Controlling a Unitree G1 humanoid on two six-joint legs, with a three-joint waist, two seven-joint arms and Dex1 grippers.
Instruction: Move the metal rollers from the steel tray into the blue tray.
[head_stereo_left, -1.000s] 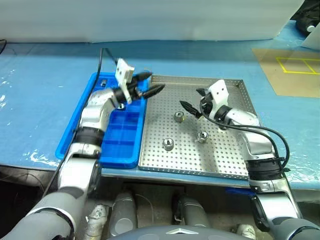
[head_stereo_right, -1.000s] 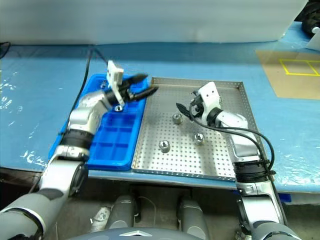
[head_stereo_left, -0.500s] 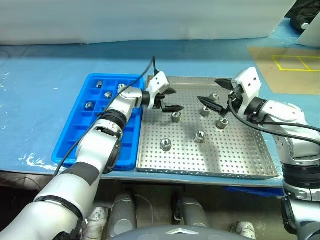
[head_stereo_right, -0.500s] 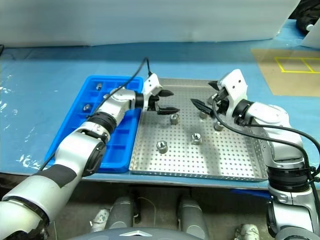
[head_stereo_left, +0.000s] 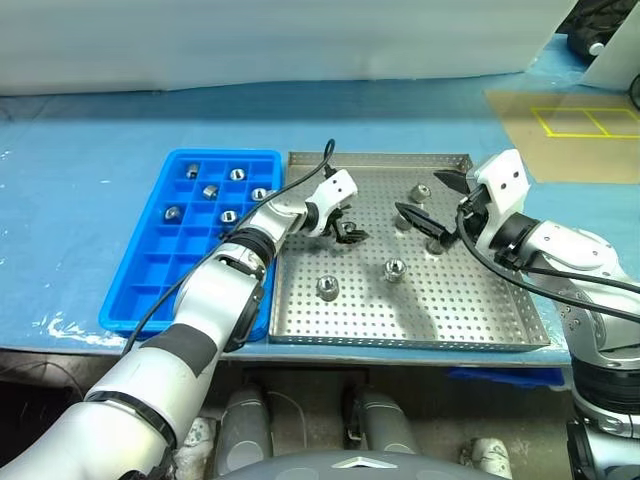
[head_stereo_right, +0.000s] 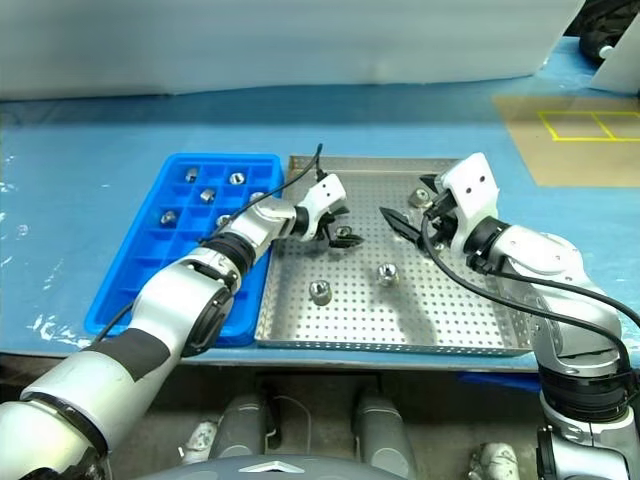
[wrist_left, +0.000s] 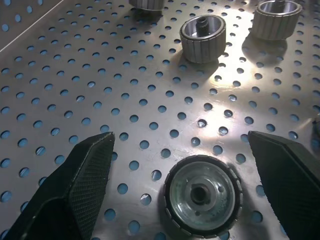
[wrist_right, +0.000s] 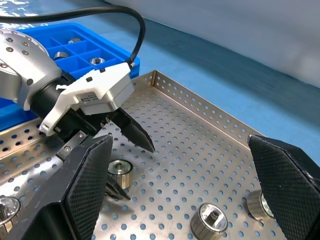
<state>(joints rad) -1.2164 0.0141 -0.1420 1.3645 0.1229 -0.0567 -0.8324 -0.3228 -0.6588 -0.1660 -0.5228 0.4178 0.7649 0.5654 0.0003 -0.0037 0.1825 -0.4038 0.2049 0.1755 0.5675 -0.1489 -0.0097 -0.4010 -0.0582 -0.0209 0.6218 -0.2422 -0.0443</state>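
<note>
Blue tray: at 9 o'clock of the steel tray, touching it; six metal rollers sit in far compartments.
Left gripper: low over the steel tray, jaws released, straddling one roller (not clenched on it).
Loose rollers: at 6 o'clock and centre of the steel tray.
Right gripper: jaws released, raised at 2 o'clock, empty.

The metal rollers are shiny; the steel tray perforated, brushed; the blue tray glossy plastic; the fingers matt, textured black.
</note>
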